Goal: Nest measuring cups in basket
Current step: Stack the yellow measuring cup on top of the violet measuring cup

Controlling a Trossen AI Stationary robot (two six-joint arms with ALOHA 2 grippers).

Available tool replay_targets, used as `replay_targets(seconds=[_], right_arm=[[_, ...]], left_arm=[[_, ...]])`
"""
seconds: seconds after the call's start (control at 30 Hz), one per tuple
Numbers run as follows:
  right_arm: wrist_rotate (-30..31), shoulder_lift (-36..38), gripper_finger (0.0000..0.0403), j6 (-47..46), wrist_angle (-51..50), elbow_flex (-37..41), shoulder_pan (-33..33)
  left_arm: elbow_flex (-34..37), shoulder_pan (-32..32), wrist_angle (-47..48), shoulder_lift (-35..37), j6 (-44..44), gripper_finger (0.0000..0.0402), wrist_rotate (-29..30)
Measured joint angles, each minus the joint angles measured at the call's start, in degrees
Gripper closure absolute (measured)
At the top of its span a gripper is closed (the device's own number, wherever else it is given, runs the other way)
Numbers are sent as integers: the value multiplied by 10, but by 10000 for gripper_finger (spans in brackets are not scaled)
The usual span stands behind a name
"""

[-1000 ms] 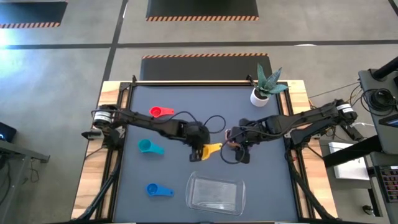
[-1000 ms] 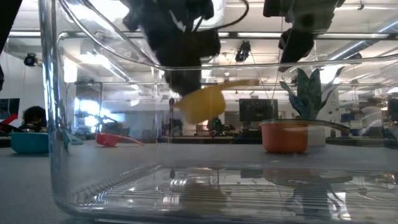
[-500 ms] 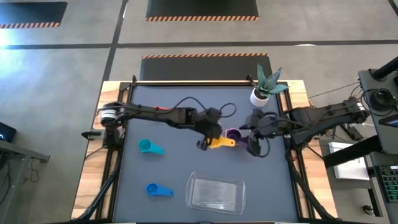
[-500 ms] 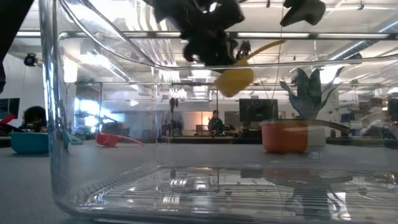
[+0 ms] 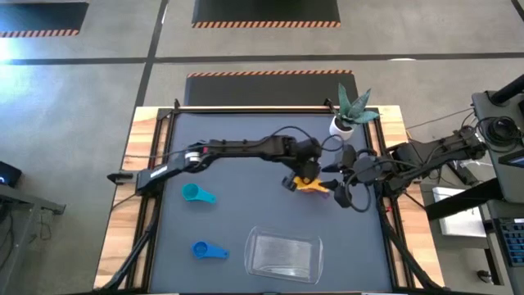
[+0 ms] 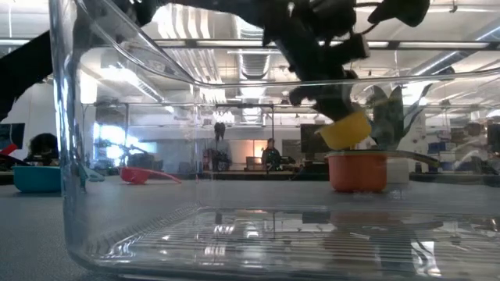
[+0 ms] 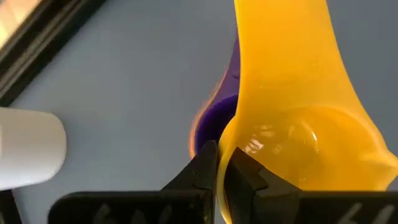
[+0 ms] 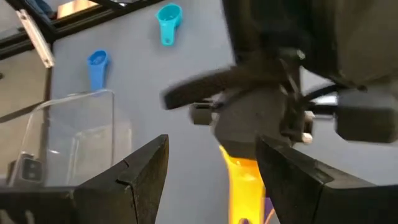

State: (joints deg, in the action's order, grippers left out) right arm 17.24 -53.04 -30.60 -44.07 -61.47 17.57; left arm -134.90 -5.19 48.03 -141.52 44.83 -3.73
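Yellow plastic measuring cup (image 5: 312,185) first: my left hand (image 5: 300,177) has it pinched, fingers closed on the cup as I see in the left wrist view (image 7: 292,118), and it hangs in the air over the right half of the dark desk (image 5: 237,213). Through the low view I see the yellow cup (image 6: 346,129) just above the orange round cup (image 6: 357,171), not touching it. Under the yellow one, the left wrist view shows a purple plastic cup (image 7: 214,121) with an orange edge around it, so purple appears to sit inside orange. My right hand (image 5: 348,197) waits just beside the left one, on its right, fingers spread wide with nothing between them (image 8: 140,171). The clear shallow rectangular plastic basket (image 5: 284,255) sits near the desk's front edge, well apart from both hands, and I see no cup inside it. The teal plastic cup (image 5: 196,194) lies on the left half of the desk, and the blue plastic cup (image 5: 209,250) lies nearer the front, left of the basket. A red cup (image 6: 144,175) shows in the low view on the far left. The small white pot with a green plant (image 5: 345,119) stands at the back right corner.
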Motion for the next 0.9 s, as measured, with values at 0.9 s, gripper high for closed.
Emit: replay_targets(seconds=[0.9], right_arm=[[8, -19, 177, 4, 2, 8, 6]], left_arm=[[90, -23, -38, 30, 61, 331, -79]])
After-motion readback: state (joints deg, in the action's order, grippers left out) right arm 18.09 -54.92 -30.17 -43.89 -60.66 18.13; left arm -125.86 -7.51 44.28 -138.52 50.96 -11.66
